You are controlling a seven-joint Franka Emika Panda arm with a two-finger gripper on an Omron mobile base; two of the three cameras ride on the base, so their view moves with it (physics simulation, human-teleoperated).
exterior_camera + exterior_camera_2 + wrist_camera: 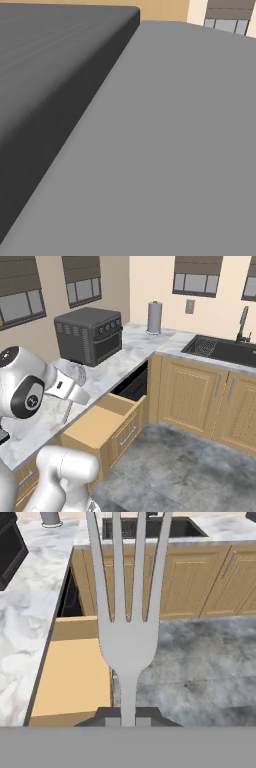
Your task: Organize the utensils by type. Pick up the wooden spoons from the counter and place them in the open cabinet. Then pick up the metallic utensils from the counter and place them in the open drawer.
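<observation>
While gripped, fork (pixel 127 637) over drawer (pixel 70 677).

Silver-grey fork (pixel 128 637), tan drawer (pixel 70 677), white-grey marbled counter (pixel 25 637)

1 fork (pixel 127 637) w/ 4 tines is sitting in the gripper (pixel 128 719), pointing away from it. 1 drawer (pixel 70 672) is standing open just below-left of the gripper. 1 toaster oven (pixel 90 335), 1 paper-towel roll (pixel 154 317), 1 sink (pixel 225 350) w/ 1 faucet (pixel 242 323) are showing beyond it.
</observation>
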